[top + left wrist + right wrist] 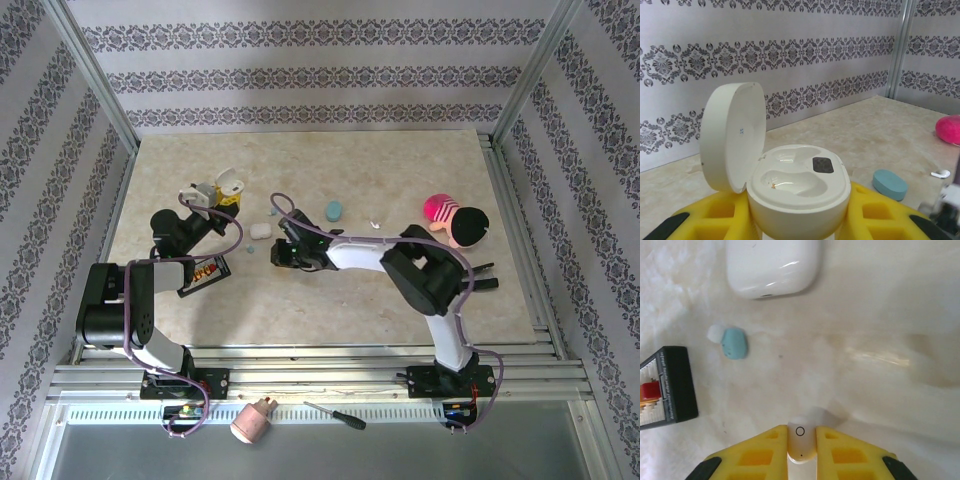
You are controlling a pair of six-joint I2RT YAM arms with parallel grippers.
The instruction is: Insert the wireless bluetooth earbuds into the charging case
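Note:
The white charging case (800, 187) stands with its lid (732, 135) flipped up and both moulded wells bare. My left gripper (797, 212) is shut on its body, raised at the back left of the table (215, 193). My right gripper (801, 434) is shut on a white earbud (801, 445) just above the tabletop, near the table's middle (280, 250). A pale blue-green earbud (734, 343) lies on the table ahead and left of it. Another white earbud (941, 173) lies farther right (375, 223).
A closed white case (772, 265) lies just ahead of the right gripper (261, 231). A closed blue case (890, 184) sits at mid-table. A black toy with red beads (665, 390) lies to the left, and a pink plush (455, 222) to the right.

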